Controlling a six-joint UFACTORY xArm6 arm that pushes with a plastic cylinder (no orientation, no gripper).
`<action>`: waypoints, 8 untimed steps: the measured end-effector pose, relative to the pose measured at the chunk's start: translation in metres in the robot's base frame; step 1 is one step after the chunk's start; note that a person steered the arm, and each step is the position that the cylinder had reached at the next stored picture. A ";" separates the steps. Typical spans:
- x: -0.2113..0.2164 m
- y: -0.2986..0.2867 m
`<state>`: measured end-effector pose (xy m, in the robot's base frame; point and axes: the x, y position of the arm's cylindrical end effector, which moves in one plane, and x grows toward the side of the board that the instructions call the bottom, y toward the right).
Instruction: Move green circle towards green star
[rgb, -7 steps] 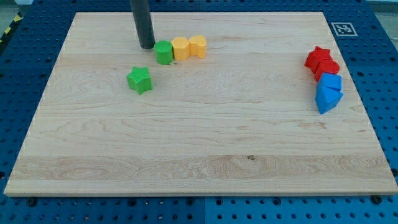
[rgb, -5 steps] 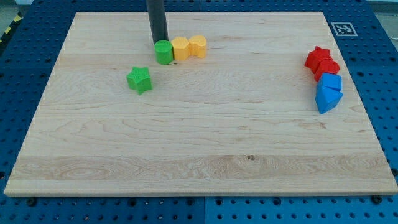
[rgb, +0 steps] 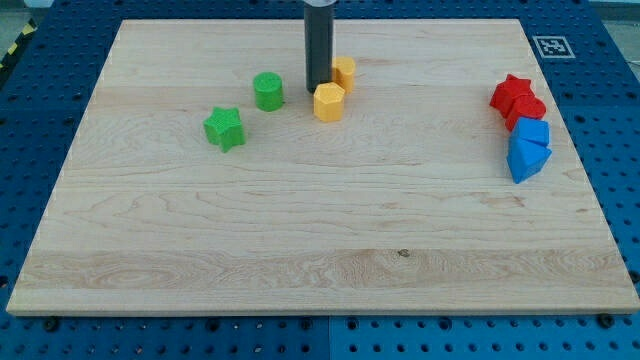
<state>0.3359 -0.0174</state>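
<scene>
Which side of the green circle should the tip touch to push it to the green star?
Touch the green circle on its upper-right side, since the green star lies lower-left of it. My tip now stands right of it, beside the yellow blocks.

Lighting: bright, even, diffuse, apparently overhead. Shadows: faint and short, close under each block, e.g. green star (rgb: 225, 128) and green circle (rgb: 267, 91). Glare: none on the pale wooden worktop (rgb: 300, 230); soft sheen on the dark rod (rgb: 318, 45). Focus: sharp throughout, wood grain legible. Blur: none. Edge distortion: not noticeable.
</scene>
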 end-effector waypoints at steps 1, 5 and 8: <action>0.000 -0.021; 0.009 -0.071; 0.004 -0.091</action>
<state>0.3394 -0.1079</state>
